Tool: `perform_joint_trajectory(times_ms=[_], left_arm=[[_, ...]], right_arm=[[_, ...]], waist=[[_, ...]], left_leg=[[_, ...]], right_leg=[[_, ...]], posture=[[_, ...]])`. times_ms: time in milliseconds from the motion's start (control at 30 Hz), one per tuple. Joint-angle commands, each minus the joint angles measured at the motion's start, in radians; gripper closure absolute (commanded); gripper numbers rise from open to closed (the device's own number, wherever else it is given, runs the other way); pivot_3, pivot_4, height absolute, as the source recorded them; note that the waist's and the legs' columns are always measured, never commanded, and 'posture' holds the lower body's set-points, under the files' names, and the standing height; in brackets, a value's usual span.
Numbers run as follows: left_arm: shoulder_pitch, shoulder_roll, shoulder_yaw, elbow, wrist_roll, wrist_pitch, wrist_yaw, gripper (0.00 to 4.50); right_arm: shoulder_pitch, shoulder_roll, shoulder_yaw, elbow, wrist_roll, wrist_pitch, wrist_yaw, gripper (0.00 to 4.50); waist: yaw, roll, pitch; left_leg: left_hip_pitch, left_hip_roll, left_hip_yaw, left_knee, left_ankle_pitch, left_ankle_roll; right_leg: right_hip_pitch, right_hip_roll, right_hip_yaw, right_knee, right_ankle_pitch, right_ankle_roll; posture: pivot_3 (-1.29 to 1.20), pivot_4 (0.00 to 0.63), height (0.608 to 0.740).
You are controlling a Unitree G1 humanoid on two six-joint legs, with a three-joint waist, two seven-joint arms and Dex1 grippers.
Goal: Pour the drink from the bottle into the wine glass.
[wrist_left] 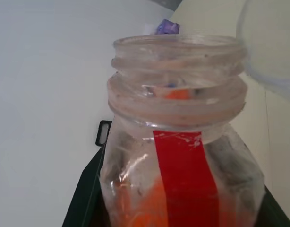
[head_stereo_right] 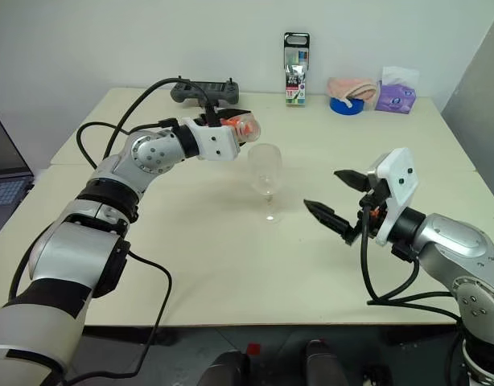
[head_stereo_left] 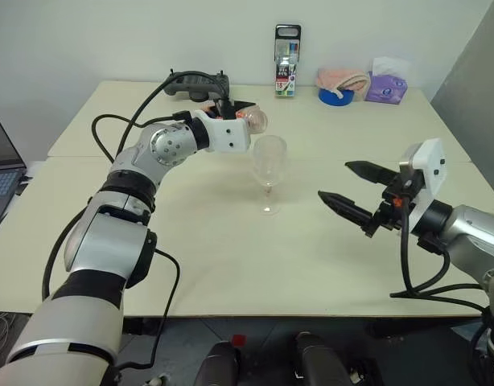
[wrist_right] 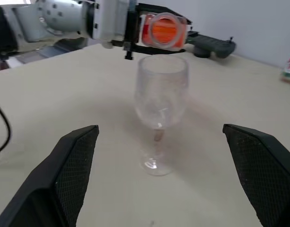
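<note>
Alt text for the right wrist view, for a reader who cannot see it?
An empty wine glass stands upright on the table, framed by the right gripper's wide-open black fingers. Behind its rim, the left gripper holds the uncapped bottle tipped level, the orange drink visible inside.

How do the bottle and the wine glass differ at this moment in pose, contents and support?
The bottle lies tipped on its side in the shut left gripper; the wine glass stands upright on the table, untouched. The bottle holds orange drink; the glass looks empty. The bottle carries a red label strip; the glass is plain. Both are clear, and the bottle's open mouth is by the glass's rim.
</note>
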Motion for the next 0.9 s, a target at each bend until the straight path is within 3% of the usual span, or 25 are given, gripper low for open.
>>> perform_joint_trajectory(times_ms=[33, 333, 633, 900], left_arm=[[-0.066, 0.029, -0.011, -0.025, 0.041, -0.02, 0.083, 2.84], [-0.079, 0.042, -0.06, -0.017, 0.133, -0.029, 0.212, 2.84], [-0.093, 0.046, -0.105, -0.012, 0.21, -0.032, 0.344, 2.84], [-0.115, 0.057, -0.143, -0.011, 0.259, -0.05, 0.415, 2.84]], right_arm=[[-0.043, -0.032, -0.062, -0.027, 0.129, 0.004, -0.003, 0.0], [-0.065, -0.092, -0.009, -0.004, 0.132, -0.012, -0.026, 0.0], [-0.107, -0.155, 0.059, 0.08, -0.033, -0.051, 0.001, 0.0], [-0.119, -0.13, 0.096, 0.096, -0.116, -0.091, 0.009, 0.0]], waist=[[0.0, 0.0, 0.0], [0.0, 0.0, 0.0], [0.001, 0.0, 0.0], [0.0, 0.0, 0.0]], left_leg=[[0.0, 0.0, 0.0, 0.0, 0.0, 0.0], [0.0, 0.0, 0.0, 0.001, 0.0, 0.0], [0.0, 0.0, 0.0, 0.001, 0.0, 0.0], [0.0, 0.0, 0.0, 0.001, 0.0, 0.0]], right_leg=[[0.0, 0.0, 0.0, 0.0, 0.0, 0.0], [0.0, 0.0, 0.0, 0.001, 0.0, 0.0], [0.0, 0.0, 0.0, 0.001, 0.0, 0.001], [0.0, 0.0, 0.0, 0.001, 0.001, 0.0]], posture=[[0.0, 0.15, 0.74], [0.0, 0.15, 0.74], [0.0, 0.15, 0.74], [0.0, 0.15, 0.74]])
